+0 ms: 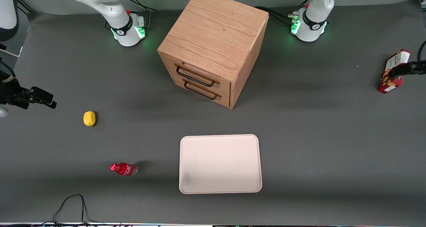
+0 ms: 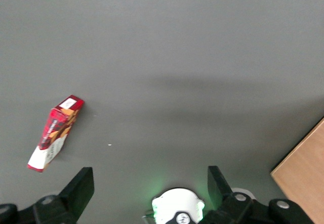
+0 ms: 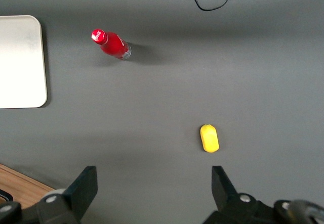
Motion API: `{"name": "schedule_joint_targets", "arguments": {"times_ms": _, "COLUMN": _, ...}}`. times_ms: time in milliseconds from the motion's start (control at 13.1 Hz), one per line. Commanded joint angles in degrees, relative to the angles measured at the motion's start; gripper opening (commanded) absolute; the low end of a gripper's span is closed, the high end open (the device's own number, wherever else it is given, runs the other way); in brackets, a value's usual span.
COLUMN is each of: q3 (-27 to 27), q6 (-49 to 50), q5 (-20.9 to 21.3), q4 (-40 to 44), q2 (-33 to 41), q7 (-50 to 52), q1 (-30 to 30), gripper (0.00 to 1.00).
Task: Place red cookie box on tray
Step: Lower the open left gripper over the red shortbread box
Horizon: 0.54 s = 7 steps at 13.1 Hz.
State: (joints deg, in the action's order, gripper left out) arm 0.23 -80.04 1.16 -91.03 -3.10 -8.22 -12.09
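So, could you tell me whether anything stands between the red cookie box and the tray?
Nothing visible does. The red cookie box lies at the working arm's end of the table, the open gripper hovering above it. Bare mat runs to the tray; the wooden drawer cabinet sits clear of that path.

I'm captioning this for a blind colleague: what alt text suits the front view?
A red cookie box lies at the working arm's end of a grey table, with the open gripper above it. Nearer the camera sits a bare cream tray.

Dark grey tabletop (image 1: 316,127), oak two-drawer cabinet (image 1: 213,47) on it
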Motion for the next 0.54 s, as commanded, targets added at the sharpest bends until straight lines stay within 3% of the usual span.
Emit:
{"name": "schedule_joint_targets", "arguments": {"times_ms": 0, "q3": -0.32, "q6": 1.11, "q5": 1.90, "q4": -0.90, "q2": 1.16, "q7": -11.25, "q1": -5.12, "gripper": 1.00}}
{"name": "schedule_joint_targets", "arguments": {"times_ms": 459, "q3": -0.32, "q6": -0.29, "q5": 7.71, "q4": -3.45, "q2": 2.66, "q7": -31.21, "q1": -17.24, "gripper": 1.00}}
